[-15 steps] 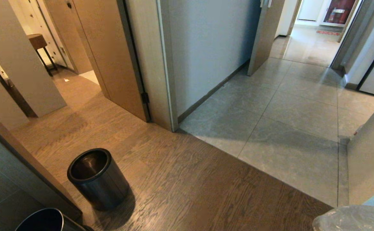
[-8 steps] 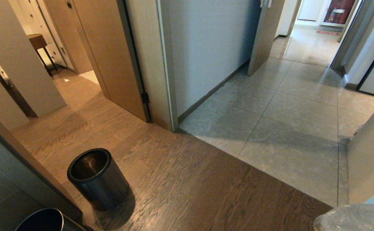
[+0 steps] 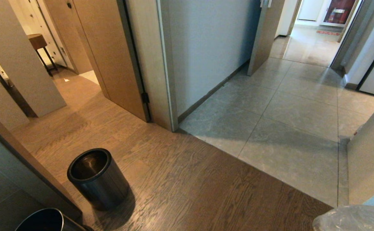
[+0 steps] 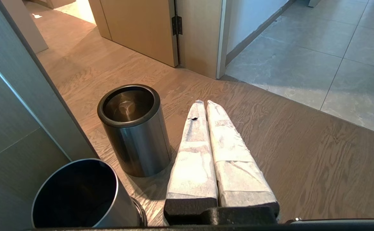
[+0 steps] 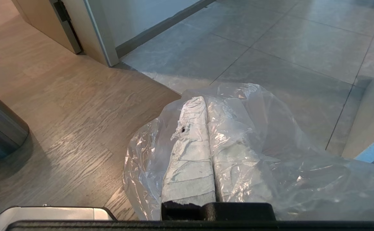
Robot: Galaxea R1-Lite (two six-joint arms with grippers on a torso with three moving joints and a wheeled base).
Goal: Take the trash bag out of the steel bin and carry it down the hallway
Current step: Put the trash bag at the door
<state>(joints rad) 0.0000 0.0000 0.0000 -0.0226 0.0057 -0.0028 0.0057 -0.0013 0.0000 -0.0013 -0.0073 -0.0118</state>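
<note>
The steel bin [image 3: 97, 179] stands upright on the wood floor at the lower left, dark with a black rim, its inside bare metal [image 4: 127, 106]. The trash bag [image 3: 353, 219], thin crinkled whitish plastic, shows at the bottom right corner. In the right wrist view the bag [image 5: 270, 144] is draped over and around my right gripper [image 5: 205, 98], which is shut with the film caught between its padded fingers. My left gripper [image 4: 205, 102] is shut and holds nothing, just beside the bin [image 4: 132, 128]. The hallway [image 3: 295, 106] of grey stone tiles runs ahead to the right.
A second, shiny metal bin [image 3: 42, 221] sits at the bottom left against a dark panel. A door frame and wall corner [image 3: 166, 96] divide the wood floor from the tiles. An open door [image 3: 265, 35] and a pale wall [image 3: 369, 160] flank the hallway.
</note>
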